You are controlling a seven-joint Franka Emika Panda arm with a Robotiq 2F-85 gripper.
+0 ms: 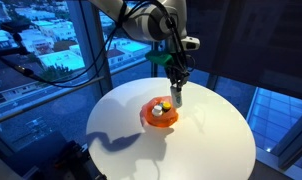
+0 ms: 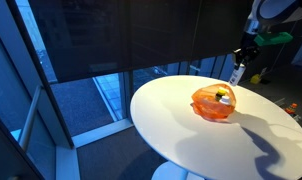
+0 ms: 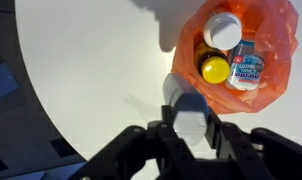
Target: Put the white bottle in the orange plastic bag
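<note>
An orange plastic bag (image 1: 159, 114) (image 2: 213, 103) lies open near the middle of the round white table. In the wrist view the bag (image 3: 273, 35) holds a white-capped bottle (image 3: 223, 28), a yellow-capped one (image 3: 214, 68) and a labelled one (image 3: 247, 71). My gripper (image 3: 187, 125) is shut on the white bottle (image 3: 184, 108). It hangs above the table beside the bag, not over it. The gripper (image 1: 176, 86) (image 2: 239, 66) and its bottle (image 1: 177, 97) (image 2: 236, 75) show in both exterior views.
The white table (image 1: 211, 145) (image 2: 191, 140) stands next to large windows over a city. Its curved edge runs through the left of the wrist view (image 3: 51, 120). A small orange item (image 2: 291, 107) lies beyond the table's edge.
</note>
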